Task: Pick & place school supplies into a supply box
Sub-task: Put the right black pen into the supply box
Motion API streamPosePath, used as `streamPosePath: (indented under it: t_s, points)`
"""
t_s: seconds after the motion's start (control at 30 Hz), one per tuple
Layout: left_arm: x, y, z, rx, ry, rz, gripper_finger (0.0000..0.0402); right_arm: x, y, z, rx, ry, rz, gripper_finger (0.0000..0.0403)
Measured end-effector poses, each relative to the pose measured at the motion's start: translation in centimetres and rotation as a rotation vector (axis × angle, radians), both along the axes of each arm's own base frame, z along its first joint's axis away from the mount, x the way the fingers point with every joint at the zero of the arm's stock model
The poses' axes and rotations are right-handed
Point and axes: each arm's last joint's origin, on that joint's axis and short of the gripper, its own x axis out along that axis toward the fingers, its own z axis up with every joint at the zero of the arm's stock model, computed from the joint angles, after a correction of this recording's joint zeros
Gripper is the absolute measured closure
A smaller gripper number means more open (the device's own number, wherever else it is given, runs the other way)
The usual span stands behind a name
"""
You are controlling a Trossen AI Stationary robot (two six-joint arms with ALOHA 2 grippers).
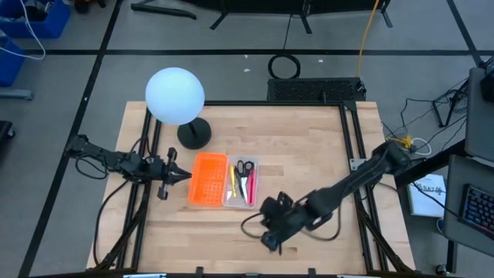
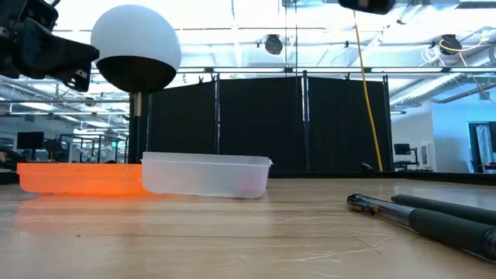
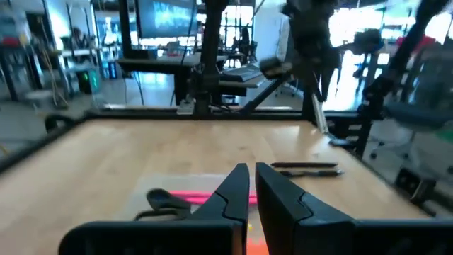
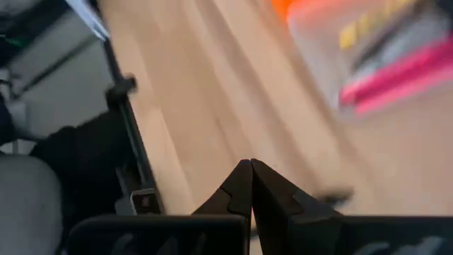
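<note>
My left gripper [image 1: 187, 175], fingers slightly parted and empty, hovers well higher than the orange tray [image 1: 208, 179], so I'm clear of it; right gripper [image 1: 269, 241] closed, empty.

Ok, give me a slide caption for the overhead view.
Pens and scissors lie in the clear tray beside an orange tray; both arms hang nearby.

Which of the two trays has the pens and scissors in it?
The clear tray, beside the orange tray. It holds pink and yellow pens and scissors; the orange one looks empty.
</note>
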Motion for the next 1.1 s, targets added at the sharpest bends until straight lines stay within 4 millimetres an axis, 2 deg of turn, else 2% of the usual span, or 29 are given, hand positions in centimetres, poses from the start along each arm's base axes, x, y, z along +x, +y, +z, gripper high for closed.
streamPosePath:
  t_s: [0.17,0.33,0.43,0.6,0.73,0.97,1.1]
  points:
    - [0.0,0.0,-0.2,-0.043,0.024,-0.001,0.0366,1.4,2.2,-2.0,0.250,0.185,-0.188,0.0403]
    - [0.0,0.0,-0.2,0.000,0.022,-0.002,0.0366,1.4,3.9,-4.5,0.378,0.290,-0.410,0.0403]
    - [0.0,0.0,-0.3,0.023,0.027,-0.003,0.0366,1.3,4.5,-5.6,0.392,0.322,-0.479,0.0403]
    - [0.0,0.0,-0.3,0.052,0.027,-0.003,0.0366,1.2,3.9,-6.7,0.337,0.366,-0.572,0.0398]
    - [0.0,0.0,-0.3,0.055,0.028,-0.003,0.0366,1.4,3.5,-7.3,0.365,0.436,-0.613,0.0365]
    - [0.0,0.0,-0.3,0.103,0.021,-0.001,0.0366,1.0,2.8,-8.5,0.427,0.549,-0.692,0.0277]
    - [0.0,0.0,-0.3,0.082,0.024,0.000,0.0366,0.5,2.3,-9.6,0.442,0.628,-0.713,0.0251]
